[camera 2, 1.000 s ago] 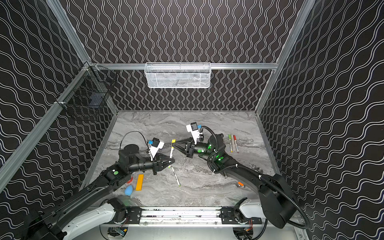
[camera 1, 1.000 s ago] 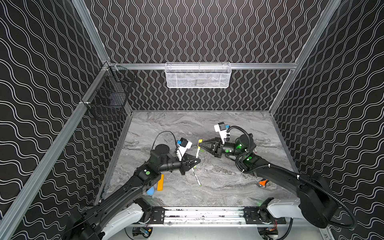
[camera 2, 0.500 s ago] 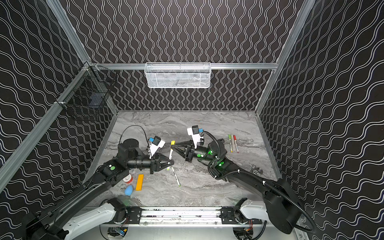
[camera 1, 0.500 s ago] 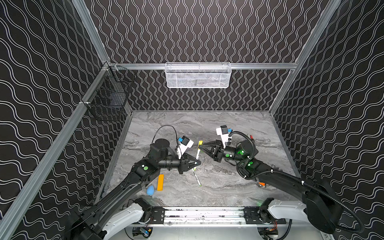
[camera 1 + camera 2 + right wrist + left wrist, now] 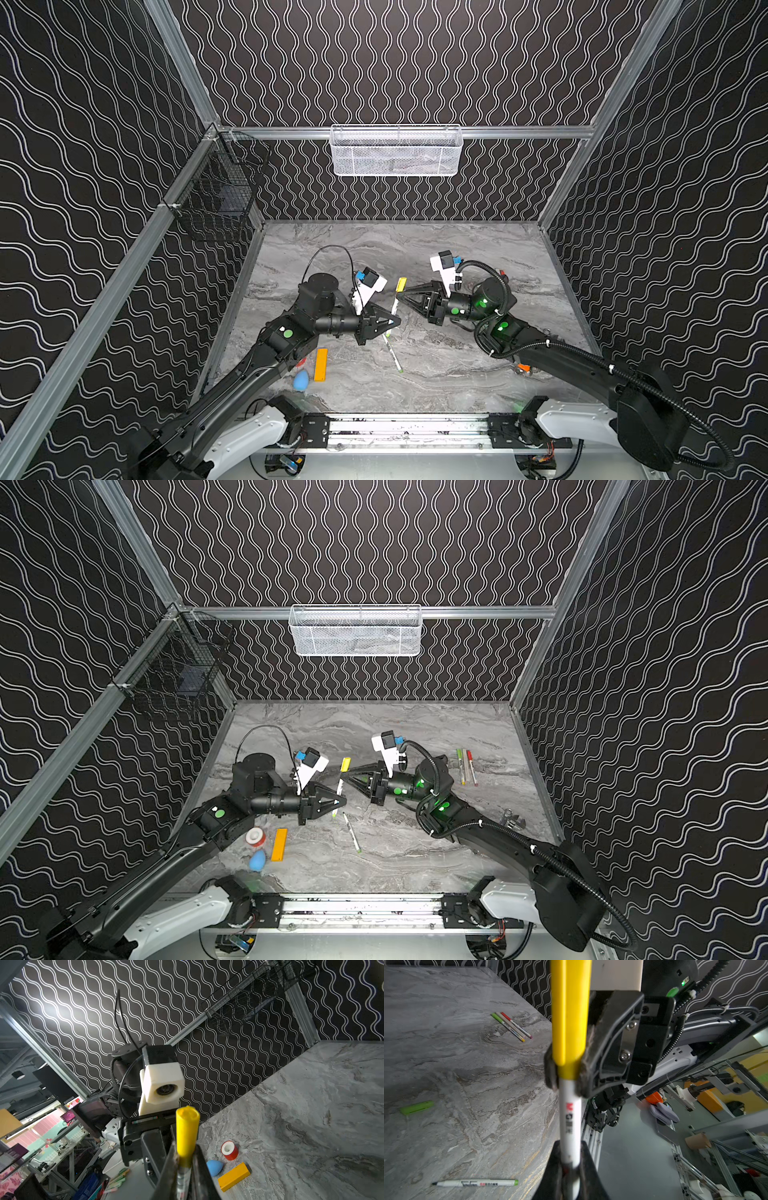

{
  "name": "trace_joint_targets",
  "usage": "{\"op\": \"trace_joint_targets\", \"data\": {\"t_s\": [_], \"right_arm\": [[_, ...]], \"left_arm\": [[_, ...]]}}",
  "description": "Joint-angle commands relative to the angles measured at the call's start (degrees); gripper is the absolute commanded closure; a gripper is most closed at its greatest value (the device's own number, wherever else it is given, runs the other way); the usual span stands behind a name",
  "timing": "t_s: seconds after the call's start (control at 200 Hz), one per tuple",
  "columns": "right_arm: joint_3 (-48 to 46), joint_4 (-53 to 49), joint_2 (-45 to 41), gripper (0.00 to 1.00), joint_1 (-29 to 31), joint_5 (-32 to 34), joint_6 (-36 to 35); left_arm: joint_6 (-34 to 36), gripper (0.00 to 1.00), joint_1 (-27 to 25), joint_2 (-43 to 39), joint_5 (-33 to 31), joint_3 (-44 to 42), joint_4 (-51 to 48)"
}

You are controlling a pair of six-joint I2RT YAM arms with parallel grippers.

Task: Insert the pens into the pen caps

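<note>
yellow-capped pen [image 5: 569,1118] crosses right gripper [image 5: 566,1076], pinched at its cap rim, cap pointing beyond; left gripper [image 5: 569,1165] brackets barrel, grip unclear; open tabletop [image 5: 446,1043] beside

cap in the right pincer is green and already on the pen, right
Not quite: the cap is yellow, not green, as the left wrist view shows. The right pincer does hold it, and it is already on the pen.
</note>
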Motion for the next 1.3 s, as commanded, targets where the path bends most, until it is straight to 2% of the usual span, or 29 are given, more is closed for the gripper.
{"op": "trace_joint_targets", "data": {"t_s": [0.0, 0.08, 0.12, 0.25, 0.33, 0.395, 0.465, 0.596, 0.651, 0.786, 0.926, 1.136, 1.291], "right_arm": [[1.11, -14.09, 0.23, 1.00, -2.42, -2.66, 2.12], [2.97, -17.11, 0.44, 1.00, -5.81, -2.55, 1.07], [3.81, -18.99, 0.86, 1.00, -7.63, -2.74, 0.36], [6.17, -27.36, 3.95, 1.00, -15.48, -5.42, -3.55], [9.66, -39.22, 7.93, 1.00, -21.11, -3.95, -10.92], [13.64, -49.48, 12.25, 1.00, -24.62, -0.47, -18.30], [19.28, -59.86, 17.23, 1.00, -27.40, 7.90, -25.57], [27.82, -71.28, 26.37, 1.00, -29.92, 23.22, -32.46], [30.98, -74.36, 30.09, 0.99, -30.91, 28.06, -33.76], [37.10, -78.41, 37.88, 0.96, -33.48, 33.63, -35.66], [43.36, -82.69, 44.97, 0.94, -34.35, 42.54, -37.16], [48.87, -86.37, 50.40, 0.92, -35.29, 51.06, -37.78], [51.40, -88.46, 52.47, 0.85, -35.46, 54.88, -37.19]], "left_arm": [[1.93, 0.58, 0.31, -0.94, -3.38, 0.82, 17.19], [2.09, 0.32, 0.30, -2.23, -6.05, 0.29, 13.68], [2.38, 0.24, 0.29, -2.90, -7.57, 0.37, 11.23], [4.00, 0.12, 0.30, -5.51, -12.20, 1.07, 1.98], [5.41, 0.02, 0.30, -7.27, -14.19, 1.90, -3.73], [6.92, 0.01, 0.34, -8.39, -14.95, 2.71, -8.39], [8.79, 0.01, 0.30, -9.41, -14.94, 3.73, -12.75], [11.78, 0.01, 0.30, -10.12, -15.12, 4.50, -18.42], [12.98, 0.01, 0.34, -10.15, -15.13, 4.79, -19.92], [13.98, 0.02, 0.29, -9.99, -15.32, 4.66, -20.59], [13.55, 0.01, 0.30, -10.43, -13.24, 3.54, -18.96], [13.95, 0.01, 0.30, -10.61, -13.58, 3.46, -18.97], [13.86, 0.02, 0.35, -10.61, -13.18, 3.45, -18.80]]}}
